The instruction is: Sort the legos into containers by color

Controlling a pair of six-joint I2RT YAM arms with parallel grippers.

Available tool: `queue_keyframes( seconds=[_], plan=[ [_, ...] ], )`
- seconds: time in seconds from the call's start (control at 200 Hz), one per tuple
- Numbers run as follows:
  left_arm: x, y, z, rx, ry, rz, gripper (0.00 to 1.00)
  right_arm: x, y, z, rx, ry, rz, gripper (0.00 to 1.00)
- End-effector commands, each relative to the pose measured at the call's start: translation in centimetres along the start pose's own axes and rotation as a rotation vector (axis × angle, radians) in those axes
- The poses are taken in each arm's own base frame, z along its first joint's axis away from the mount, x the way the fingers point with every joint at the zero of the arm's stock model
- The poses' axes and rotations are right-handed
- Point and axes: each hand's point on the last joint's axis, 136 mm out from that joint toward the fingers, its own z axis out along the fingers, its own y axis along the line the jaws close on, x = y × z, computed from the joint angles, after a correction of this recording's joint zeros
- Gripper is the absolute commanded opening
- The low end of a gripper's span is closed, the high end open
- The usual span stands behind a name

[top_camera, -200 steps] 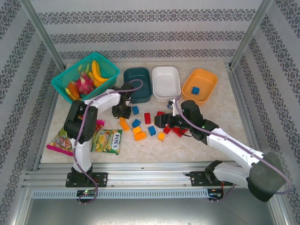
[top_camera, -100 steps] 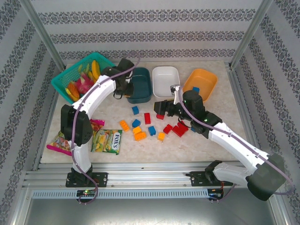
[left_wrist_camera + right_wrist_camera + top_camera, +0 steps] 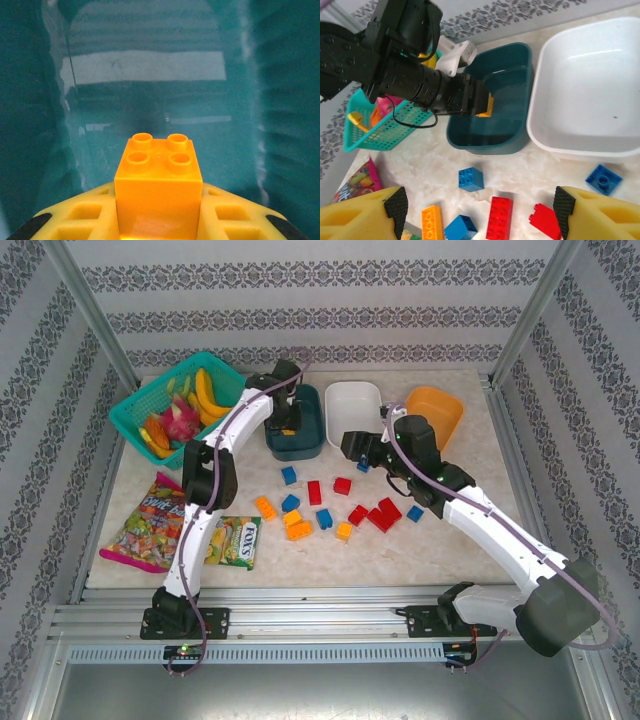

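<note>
Orange brick (image 3: 158, 192), a square 2x2, is pinched in our left gripper (image 3: 479, 100), jaws closed on it, down inside the teal tub (image 3: 517, 137) and clear of its bare floor. We judge the drop is straight down, unobstructed. Right gripper (image 3: 360, 448) is wide open and empty beside the white tub (image 3: 590, 90), nearer the loose bricks (image 3: 320, 502).
</note>
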Motion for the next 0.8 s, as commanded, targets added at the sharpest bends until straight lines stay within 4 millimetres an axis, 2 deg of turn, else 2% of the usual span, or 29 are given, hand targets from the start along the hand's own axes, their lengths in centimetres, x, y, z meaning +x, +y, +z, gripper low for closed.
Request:
queue_keyframes(
  seconds=[0.0,0.18,0.295,0.37,0.455,0.63,0.714,0.794],
  plan=[
    [-1.6,-0.8,0.1,0.081,-0.032,-0.053,0.37,0.1,-1.7,-0.8,0.076,0.005,0.04,0.79],
    [-0.8,-0.8,1.3,0.104,0.009,-0.067,0.49,1.8,-5.0,-1.8,0.214,0.069,0.057,0.79],
    [-0.8,-1.0,1.0,0.128,0.014,-0.076,0.57,3.0,-6.7,-2.4,0.295,0.127,0.041,0.78],
    [-1.3,-1.3,-0.2,0.139,-0.004,-0.077,0.61,3.7,-7.5,-3.1,0.339,0.163,0.021,0.78],
    [-2.4,-1.8,-2.6,0.166,-0.051,-0.093,0.62,4.7,-8.8,-3.8,0.396,0.221,-0.006,0.76],
    [-4.4,-3.9,-10.9,0.291,-0.176,-0.143,0.65,7.4,-11.5,-4.7,0.501,0.409,-0.061,0.73],
    [-4.2,-4.9,-15.0,0.387,-0.234,-0.168,0.67,8.6,-12.5,-4.5,0.531,0.504,-0.062,0.73],
    [-2.6,-5.5,-17.8,0.468,-0.27,-0.196,0.7,9.8,-13.0,-3.6,0.52,0.581,-0.06,0.74]
  ],
)
